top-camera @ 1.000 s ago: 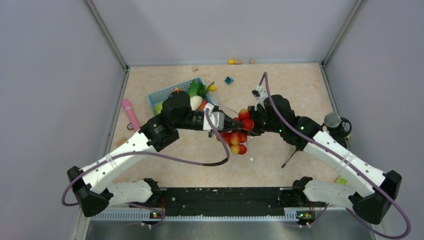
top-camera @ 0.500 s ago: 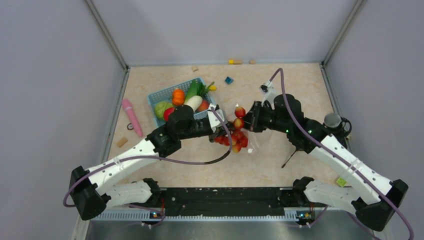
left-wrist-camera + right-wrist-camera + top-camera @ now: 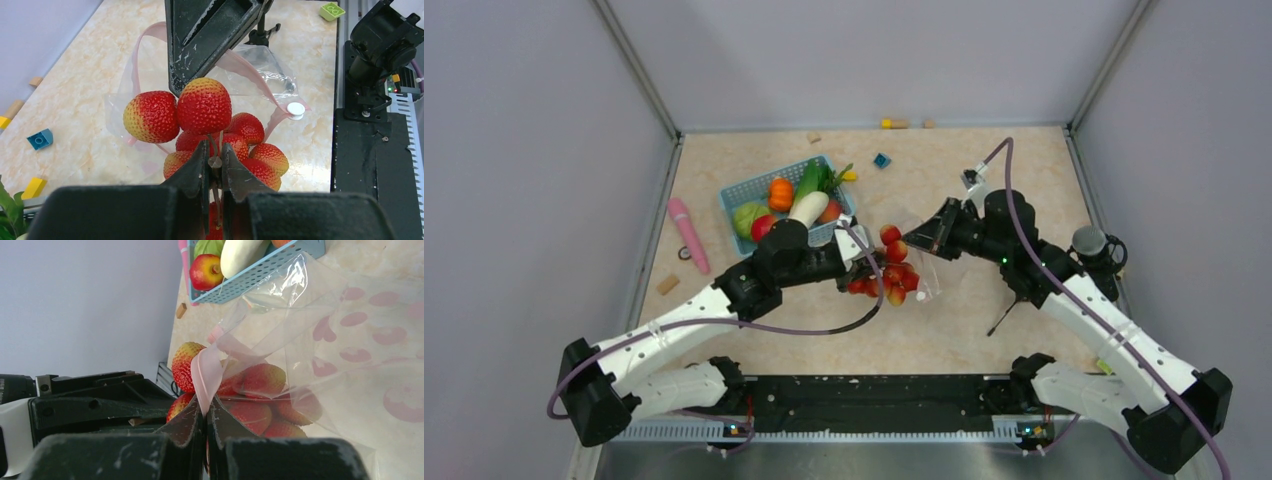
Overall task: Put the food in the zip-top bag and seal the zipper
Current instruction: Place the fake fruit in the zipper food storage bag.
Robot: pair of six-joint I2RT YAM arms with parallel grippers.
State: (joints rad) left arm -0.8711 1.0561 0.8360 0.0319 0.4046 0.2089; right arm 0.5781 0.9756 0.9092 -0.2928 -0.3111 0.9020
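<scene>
The bunch of red-yellow strawberries (image 3: pixel 205 107) hangs from my left gripper (image 3: pixel 214 160), which is shut on its stems. The bunch sits in the mouth of the clear zip-top bag (image 3: pixel 350 340); some of the fruits show through the film and two stay outside. My right gripper (image 3: pixel 206 407) is shut on the pale pink zipper (image 3: pixel 207 372) and holds that edge up off the table. From above, the two grippers meet over the bunch (image 3: pixel 894 275) at mid-table. More food lies in the blue basket (image 3: pixel 734 195): a white radish (image 3: pixel 809 205), an orange fruit (image 3: pixel 780 192), greens, a red fruit.
A pink stick toy (image 3: pixel 687 233) lies left of the basket. A blue block (image 3: pixel 881 160) and a yellow block (image 3: pixel 889 123) sit toward the far wall. A green block (image 3: pixel 332 10) lies near the right arm's base. A black stand with a grey knob (image 3: pixel 1089 240) is at the right.
My left arm has drawn back toward the near side and lower, uncovering the basket. The strawberries have sunk into the bag's mouth. My right gripper has shifted right, keeping hold of the zipper.
</scene>
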